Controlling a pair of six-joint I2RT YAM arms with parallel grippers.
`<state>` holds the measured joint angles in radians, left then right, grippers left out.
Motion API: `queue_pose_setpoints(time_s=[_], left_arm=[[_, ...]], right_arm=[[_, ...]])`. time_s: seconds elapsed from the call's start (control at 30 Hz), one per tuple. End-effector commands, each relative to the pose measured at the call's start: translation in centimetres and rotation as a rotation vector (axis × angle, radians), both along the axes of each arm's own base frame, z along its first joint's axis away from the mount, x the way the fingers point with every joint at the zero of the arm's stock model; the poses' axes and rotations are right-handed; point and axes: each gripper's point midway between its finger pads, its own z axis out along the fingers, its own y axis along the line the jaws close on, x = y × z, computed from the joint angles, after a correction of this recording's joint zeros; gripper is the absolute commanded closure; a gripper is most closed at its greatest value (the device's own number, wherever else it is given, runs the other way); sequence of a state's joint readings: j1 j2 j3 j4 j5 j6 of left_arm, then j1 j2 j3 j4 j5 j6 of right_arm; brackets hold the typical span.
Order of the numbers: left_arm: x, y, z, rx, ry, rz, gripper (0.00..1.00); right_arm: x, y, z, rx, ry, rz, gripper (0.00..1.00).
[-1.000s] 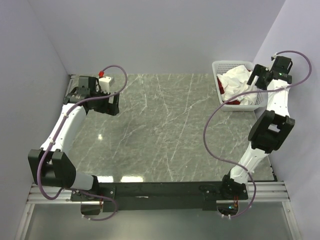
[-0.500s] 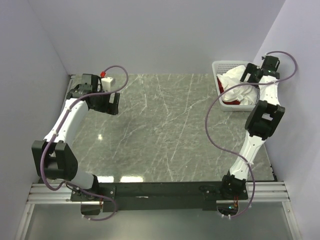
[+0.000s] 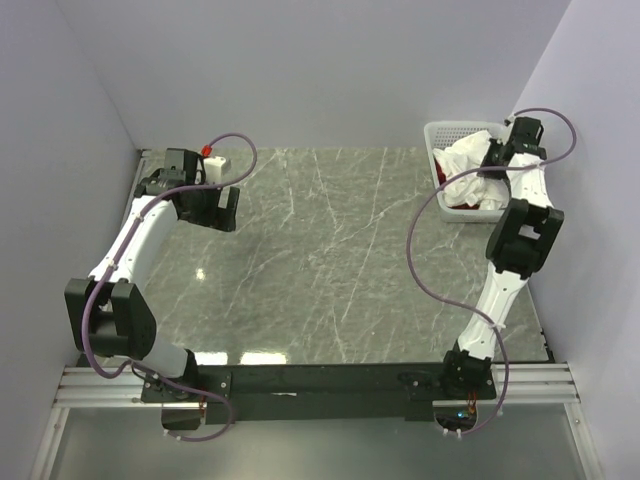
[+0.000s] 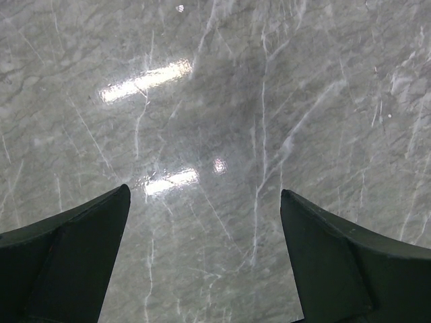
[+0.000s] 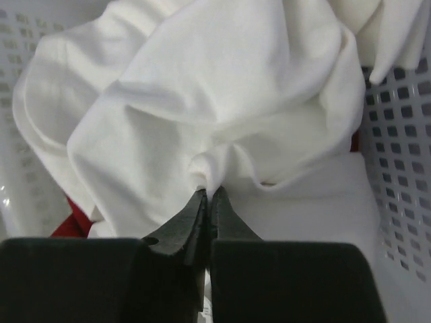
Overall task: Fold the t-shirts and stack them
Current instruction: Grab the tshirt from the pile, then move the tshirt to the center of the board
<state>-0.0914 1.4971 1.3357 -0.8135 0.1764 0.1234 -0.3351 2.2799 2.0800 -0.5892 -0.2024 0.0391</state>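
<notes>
1. T-shirts [image 3: 463,165] are well apart from the left gripper [image 4: 203,195]: its jaws stand wide apart, holding nothing, above the marble table [image 3: 320,250] at the far left, seemingly waiting.
2. Mid-table, between the arms, looks the likely folding spot.
3. At the far right, the white shirt [image 5: 222,101] lies crumpled in the basket [image 3: 437,132] on top of the red shirt [image 5: 75,217], which barely shows. The right gripper [image 5: 207,196] has its jaws pinched tight on a fold of the white shirt, probably to lift it out.
</notes>
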Motion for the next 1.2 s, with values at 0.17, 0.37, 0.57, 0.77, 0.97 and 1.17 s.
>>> queue_pose_setpoints(time_s=[0.17, 0.37, 0.57, 0.77, 0.97, 1.17], left_arm=[[1.0, -1.1, 2.6, -0.055, -0.087, -0.027, 0.01], [1.0, -1.5, 3.6, -0.111, -0.117, -0.023, 0.01], [2.3, -0.8, 6.5, -0.22, -0.161, 0.017, 0.01], [3.9, 1.2, 10.3, -0.288, -0.254, 0.102, 0.0], [4.2, 1.9, 13.5, -0.331, -0.332, 0.123, 0.01], [3.8, 3.7, 16.5, -0.383, -0.399, 0.137, 0.01]], right_arm=[[-7.2, 4.0, 13.3, 0.12, -0.203, 0.06, 1.0], [-11.9, 8.0, 22.5, 0.169, -0.413, 0.164, 1.0], [-15.0, 12.7, 35.6, 0.203, -0.704, 0.296, 1.0], [-20.5, 18.9, 49.3, 0.157, -1.052, 0.458, 1.0], [-27.0, 23.3, 58.6, 0.1, -1.375, 0.545, 1.0], [-32.0, 26.8, 63.4, 0.195, -1.562, 0.632, 1.0]])
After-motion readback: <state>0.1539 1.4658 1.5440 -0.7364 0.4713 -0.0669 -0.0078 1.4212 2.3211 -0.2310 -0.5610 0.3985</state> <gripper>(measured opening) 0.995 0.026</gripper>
